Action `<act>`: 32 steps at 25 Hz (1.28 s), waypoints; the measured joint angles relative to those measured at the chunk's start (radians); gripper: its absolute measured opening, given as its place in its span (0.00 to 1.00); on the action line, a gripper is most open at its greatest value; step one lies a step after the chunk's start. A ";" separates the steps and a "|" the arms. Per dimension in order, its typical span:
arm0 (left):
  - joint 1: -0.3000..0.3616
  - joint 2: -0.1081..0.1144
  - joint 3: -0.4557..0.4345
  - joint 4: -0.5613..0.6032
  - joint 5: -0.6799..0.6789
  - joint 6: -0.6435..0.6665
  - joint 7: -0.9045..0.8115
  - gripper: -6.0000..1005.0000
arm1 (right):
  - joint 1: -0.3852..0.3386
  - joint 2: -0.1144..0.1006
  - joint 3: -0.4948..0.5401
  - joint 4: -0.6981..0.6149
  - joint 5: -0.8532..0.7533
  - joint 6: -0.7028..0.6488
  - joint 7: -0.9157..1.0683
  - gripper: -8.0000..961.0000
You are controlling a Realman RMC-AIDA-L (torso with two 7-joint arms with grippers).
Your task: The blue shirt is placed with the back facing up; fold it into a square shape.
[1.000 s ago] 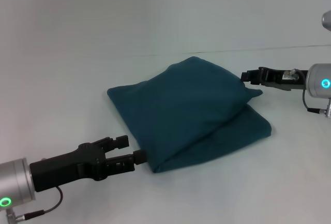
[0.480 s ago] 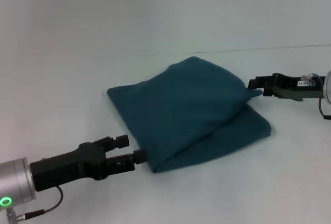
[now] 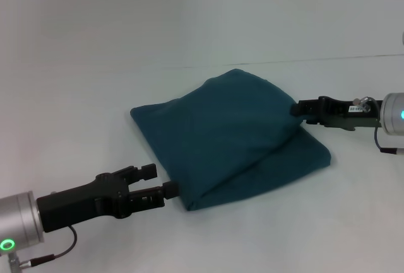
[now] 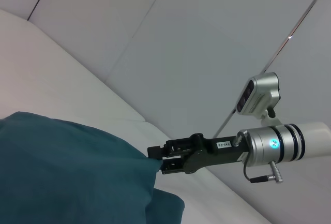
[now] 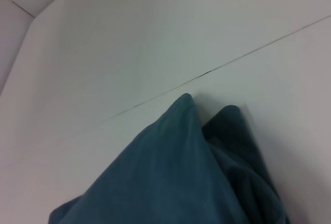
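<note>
A: Right gripper (image 3: 297, 108) has slid back in along the white tabletop (image 3: 95, 65); its black fingertips now press into the right corner of the dark teal-blue knit shirt (image 3: 227, 135), which it had drawn slightly away from half a second ago.

B: Closed on fabric?

A: Jaws look part open, not yet pinching that corner; the left wrist view shows it.

B: And the left gripper (image 3: 161, 189)?

A: Unmoved at the near-left corner, fingers parted, both tips above the cloth.

B: Shirt's place?

A: Mid-table, between both arms, already a 2-layer, roughly square bundle. I'd judge this a move to grip the corner.
</note>
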 joint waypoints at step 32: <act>0.000 0.005 -0.007 0.000 0.000 -0.002 0.000 0.95 | -0.013 0.041 0.005 -0.070 0.246 -0.137 -0.324 0.07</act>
